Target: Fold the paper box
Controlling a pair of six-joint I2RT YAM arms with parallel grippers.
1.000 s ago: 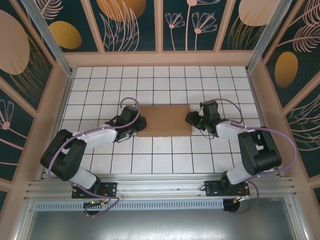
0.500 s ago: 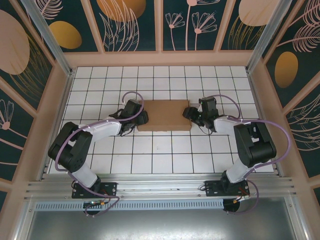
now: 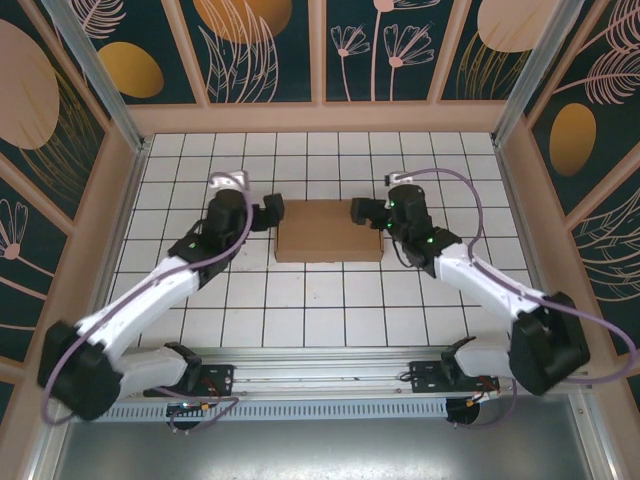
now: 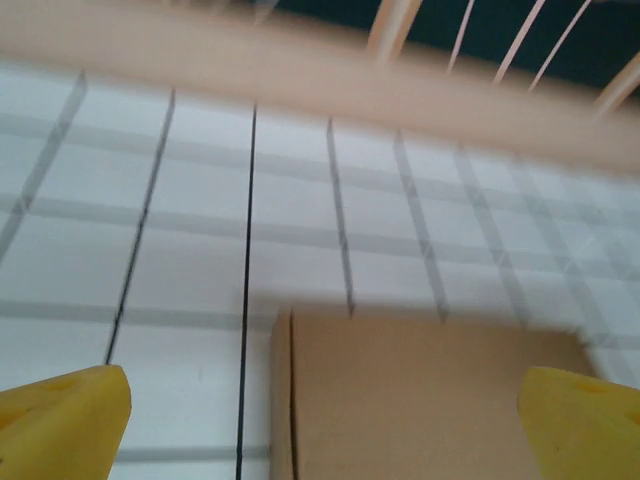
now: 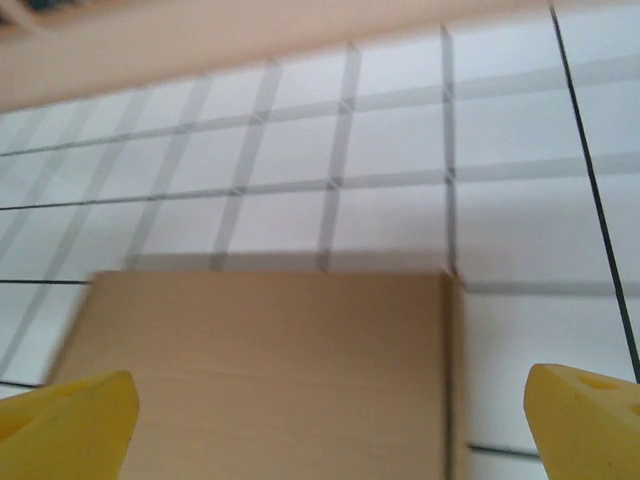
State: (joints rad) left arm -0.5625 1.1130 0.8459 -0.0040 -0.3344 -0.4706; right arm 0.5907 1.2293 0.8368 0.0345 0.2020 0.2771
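From the near edge of the tabletop (image 3: 320, 300), the left arm (image 3: 150, 290) and right arm (image 3: 480, 285) reach inward. The left jaws and right jaws are spread wide and grip nothing. Between them, mid-tabletop, lies the low brown paper box (image 3: 328, 231).

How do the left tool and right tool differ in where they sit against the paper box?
The left tool sits by the far left corner of the paper box, just off its edge; the right tool overlaps the far right corner. In the wrist views, the left tool's span takes in much bare tile beside the box edge; the right tool's span is mostly cardboard. Both are open, holding nothing.
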